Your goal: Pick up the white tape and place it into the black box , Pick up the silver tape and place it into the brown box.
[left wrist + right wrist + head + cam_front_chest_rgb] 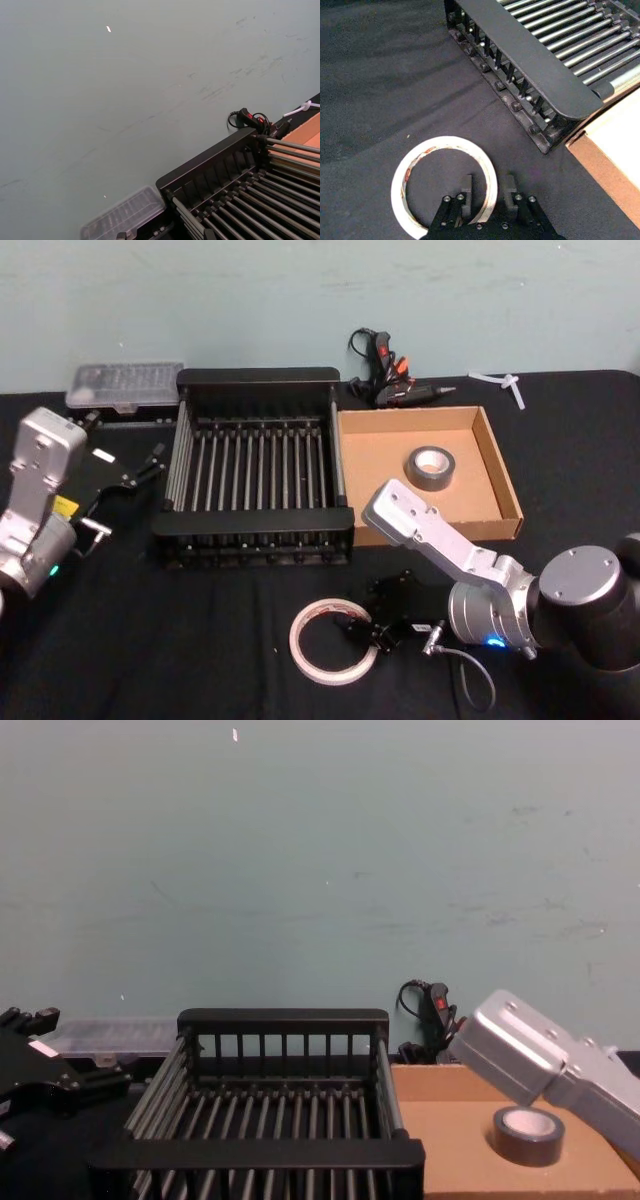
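White tape (pixel 445 185) sat straddled by the right gripper (pixel 487 192), jaws apart.
Its thin flat rim could slip free before reaching the black box (pixel 255 380).

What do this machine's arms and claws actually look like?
Both arms are boxy silver-grey metal links joined by round, capped joints. The right arm has a small blue light and a looping grey cable. The right gripper is black with two flat fingers and visible screws. The left gripper is also black, with a white label.
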Robot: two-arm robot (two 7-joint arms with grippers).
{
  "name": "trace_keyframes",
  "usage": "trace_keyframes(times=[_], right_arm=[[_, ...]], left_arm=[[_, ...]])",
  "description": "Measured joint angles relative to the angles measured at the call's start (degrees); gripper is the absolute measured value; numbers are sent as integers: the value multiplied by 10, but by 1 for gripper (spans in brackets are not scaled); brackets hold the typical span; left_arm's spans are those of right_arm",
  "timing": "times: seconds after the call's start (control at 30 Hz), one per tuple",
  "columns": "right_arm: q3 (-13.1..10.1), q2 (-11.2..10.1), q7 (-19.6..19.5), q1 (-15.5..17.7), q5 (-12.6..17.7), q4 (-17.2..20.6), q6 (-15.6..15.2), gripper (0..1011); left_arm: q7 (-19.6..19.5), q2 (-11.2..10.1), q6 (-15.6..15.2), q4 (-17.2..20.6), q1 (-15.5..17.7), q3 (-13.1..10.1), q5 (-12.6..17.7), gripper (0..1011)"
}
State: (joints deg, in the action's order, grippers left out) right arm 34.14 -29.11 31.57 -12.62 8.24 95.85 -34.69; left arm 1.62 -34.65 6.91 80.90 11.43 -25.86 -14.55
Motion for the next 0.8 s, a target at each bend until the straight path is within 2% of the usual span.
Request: trace_keyframes(times=[0.33,0.63,0.8], right_arm=[[0,0,0,0,0,0,0,121],[-1,0,0,1,1,0,1,95],[-8,-1,1,5,12,3,16,95]], left_arm=[[0,0,0,0,0,0,0,1001],[0,0,0,0,0,0,0,1001],[0,0,0,0,0,0,0,1001]])
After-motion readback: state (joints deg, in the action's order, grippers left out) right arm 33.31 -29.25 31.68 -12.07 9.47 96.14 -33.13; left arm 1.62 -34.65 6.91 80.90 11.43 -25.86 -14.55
